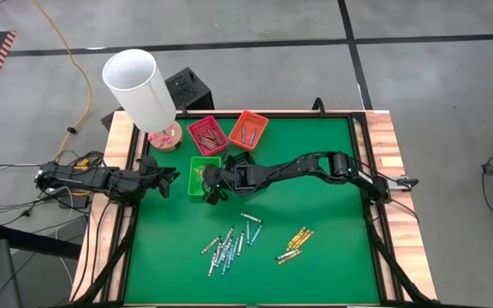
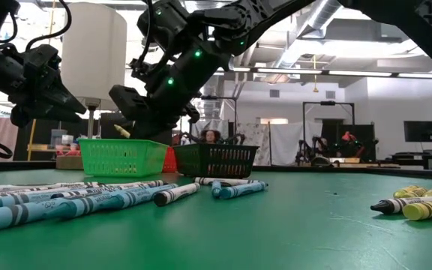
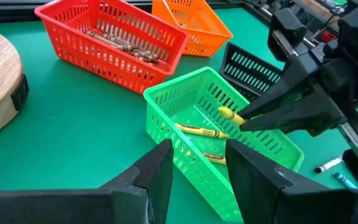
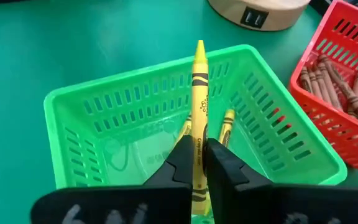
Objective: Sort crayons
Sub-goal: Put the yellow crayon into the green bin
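Right gripper (image 4: 197, 163) had its two dark fingers pinched on a yellow crayon (image 4: 198, 112), gripping it along the lower part of the shaft, with the pointed tip projecting forward over the green tray (image 4: 86, 99). In the left wrist view the same crayon's end stuck out of the fingertips above the tray's open top, not touching the floor of the tray. At least two more yellow crayons (image 3: 199, 130) lay flat on the tray floor beneath it. The right arm (image 1: 315, 167) reached in from the table's right edge, stretched low and nearly level across the green mat (image 1: 315, 248), wrist angled down toward the tray. Left gripper (image 3: 196, 163) hung just beside the near wall of the green tray, fingers spread apart with nothing between them; the left arm (image 1: 101, 180) came in from the left edge and lay low. Behind the green tray stood a red tray (image 1: 207, 134) holding red-brown crayons and an orange tray (image 1: 247, 129); a black tray (image 3: 250, 68) stood just beside the green one. Loose on the mat toward the front lay a cluster of light blue and grey-white crayons (image 1: 225, 248), and well apart to its right a small group of yellow-orange crayons (image 1: 294, 244). A white lamp (image 1: 139, 85) on a wooden base stood at the back left corner.
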{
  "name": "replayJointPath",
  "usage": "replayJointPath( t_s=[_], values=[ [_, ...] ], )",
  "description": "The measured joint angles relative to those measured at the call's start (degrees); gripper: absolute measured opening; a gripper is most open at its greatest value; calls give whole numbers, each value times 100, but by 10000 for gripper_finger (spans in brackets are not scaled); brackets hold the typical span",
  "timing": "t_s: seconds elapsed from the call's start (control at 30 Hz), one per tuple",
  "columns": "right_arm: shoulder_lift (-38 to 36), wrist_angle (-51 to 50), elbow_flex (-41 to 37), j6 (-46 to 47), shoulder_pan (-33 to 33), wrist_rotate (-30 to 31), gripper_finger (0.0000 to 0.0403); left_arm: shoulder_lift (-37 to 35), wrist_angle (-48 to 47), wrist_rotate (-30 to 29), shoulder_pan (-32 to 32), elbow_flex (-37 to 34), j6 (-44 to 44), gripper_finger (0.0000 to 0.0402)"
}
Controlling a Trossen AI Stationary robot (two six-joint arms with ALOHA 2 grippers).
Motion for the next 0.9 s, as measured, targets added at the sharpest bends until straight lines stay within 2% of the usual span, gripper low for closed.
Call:
replayJointPath(
  t_s=[0.4,0.6,0.73,0.9],
  values=[
    [-39,-17,-1,-226,-6,-30,59,0,-1,0,1,0,1,137],
    [-689,-257,-3,-919,266,-482,61,0,-7,4,0,0,3,137],
    [-1401,-1130,8,-822,606,-754,61,-2,-15,4,2,0,70,137],
    [-2025,-3035,9,-416,1067,-756,60,-1,-13,38,0,2,66,137]
  ],
)
